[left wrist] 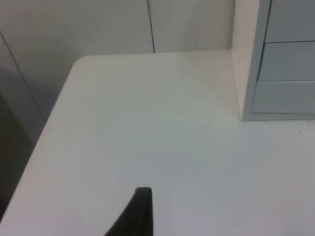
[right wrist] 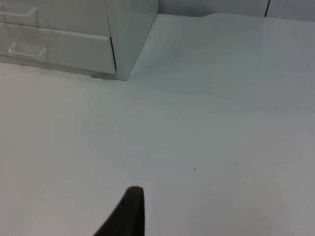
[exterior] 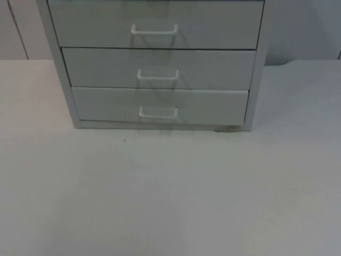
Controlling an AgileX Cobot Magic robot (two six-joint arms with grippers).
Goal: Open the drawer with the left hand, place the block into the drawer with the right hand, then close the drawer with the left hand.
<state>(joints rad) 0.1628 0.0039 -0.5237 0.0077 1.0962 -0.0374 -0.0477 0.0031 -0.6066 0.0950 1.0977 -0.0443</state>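
A light grey cabinet [exterior: 64, 64] with three drawers stands at the back of the white table [exterior: 170, 192]. The top drawer [exterior: 96, 24], middle drawer [exterior: 101, 68] and bottom drawer [exterior: 106, 104] each carry a white handle, and all three fronts look shut. My left gripper [left wrist: 140, 211] hangs over bare table to the left of the cabinet [left wrist: 248, 64], well short of it. My right gripper [right wrist: 129, 211] hangs over bare table in front of and to the right of the cabinet [right wrist: 133, 34], far from the bottom drawer's handle [right wrist: 27, 49].
The grey partition wall [exterior: 298, 26] rises behind the cabinet. The table's left edge [left wrist: 47, 132] drops off beside the left gripper. Wide open table lies in front of the drawers.
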